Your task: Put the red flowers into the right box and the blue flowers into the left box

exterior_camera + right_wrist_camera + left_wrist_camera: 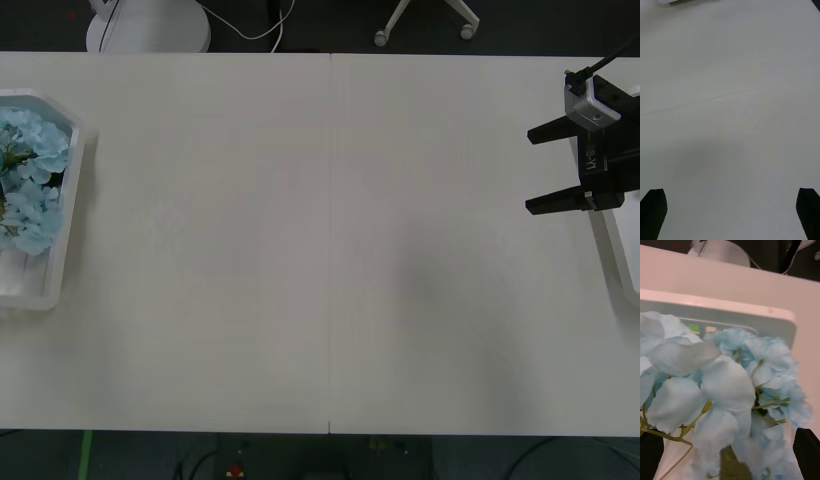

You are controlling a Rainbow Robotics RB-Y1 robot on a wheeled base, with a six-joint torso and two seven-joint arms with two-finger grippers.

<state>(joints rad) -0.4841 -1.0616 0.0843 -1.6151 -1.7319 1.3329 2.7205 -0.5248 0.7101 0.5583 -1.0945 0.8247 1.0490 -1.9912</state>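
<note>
The right gripper (533,168) hovered angled downward, jaws wide, beside the right box (622,258); the left gripper (730,459), jaws apparently wide, stood over the blue flowers (30,178)

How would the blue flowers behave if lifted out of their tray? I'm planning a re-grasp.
The blue flowers look light and floppy: thin petals on wiry stems. They would probably sag and snag together, since the clusters lie tangled in the left box. Unlikely to roll.
</note>
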